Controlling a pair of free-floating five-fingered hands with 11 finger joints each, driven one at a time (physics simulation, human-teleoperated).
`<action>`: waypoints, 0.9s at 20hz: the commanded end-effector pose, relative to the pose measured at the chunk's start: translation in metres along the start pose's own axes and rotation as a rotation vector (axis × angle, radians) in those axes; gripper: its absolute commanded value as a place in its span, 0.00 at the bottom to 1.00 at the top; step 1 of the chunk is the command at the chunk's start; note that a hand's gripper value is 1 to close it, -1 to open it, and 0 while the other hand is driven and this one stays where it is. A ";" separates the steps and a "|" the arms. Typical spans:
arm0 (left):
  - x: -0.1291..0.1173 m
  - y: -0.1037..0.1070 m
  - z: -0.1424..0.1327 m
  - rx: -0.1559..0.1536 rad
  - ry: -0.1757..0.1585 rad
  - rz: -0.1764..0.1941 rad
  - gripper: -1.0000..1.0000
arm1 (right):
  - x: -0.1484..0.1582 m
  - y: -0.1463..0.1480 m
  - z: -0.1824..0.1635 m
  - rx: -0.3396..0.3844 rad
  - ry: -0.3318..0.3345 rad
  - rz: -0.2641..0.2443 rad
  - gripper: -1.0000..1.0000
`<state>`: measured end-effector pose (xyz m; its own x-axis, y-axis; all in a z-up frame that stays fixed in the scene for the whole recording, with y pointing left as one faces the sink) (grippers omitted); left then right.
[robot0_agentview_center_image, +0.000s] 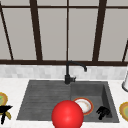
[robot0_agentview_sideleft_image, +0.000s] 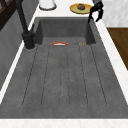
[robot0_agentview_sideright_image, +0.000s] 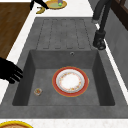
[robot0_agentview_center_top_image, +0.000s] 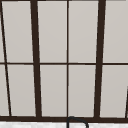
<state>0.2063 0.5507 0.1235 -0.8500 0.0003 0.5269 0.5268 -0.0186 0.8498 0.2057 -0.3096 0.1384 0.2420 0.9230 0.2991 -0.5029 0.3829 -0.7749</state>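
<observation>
Front: R hand (robot0_agentview_center_image: 103, 112) fingers curled, grasping nothing, over basin by red-rimmed plate (robot0_agentview_center_image: 83, 105); L hand (robot0_agentview_center_image: 4, 110) on banana (robot0_agentview_center_image: 8, 115), grip can't tell.
Right side: small drain piece (robot0_agentview_sideright_image: 38, 91) nearby; risk: curled fingers could knock plate.

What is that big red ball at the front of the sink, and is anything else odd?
The red ball shows in the front view at the sink's front edge, overlapping the orange-rimmed plate in the basin. It looks odd: the side views show the plate with no ball near it.
</observation>
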 end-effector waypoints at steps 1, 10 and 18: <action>-0.026 -0.012 0.010 -0.044 -0.072 0.027 0.00 | 0.000 0.000 0.000 0.000 0.000 0.000 0.50; -0.038 -0.020 0.025 0.015 -0.170 -0.044 1.00 | 0.000 0.000 0.000 0.000 0.000 0.000 0.50; -0.002 -0.007 0.038 -0.010 -0.348 -0.177 1.00 | 0.000 0.000 0.000 0.000 0.000 0.000 0.50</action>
<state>0.2196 0.5885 0.1247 -0.8791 0.3226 0.3510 0.3761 0.0167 0.9264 0.2057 -0.3096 0.1384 0.2420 0.9230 0.2991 -0.5029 0.3829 -0.7749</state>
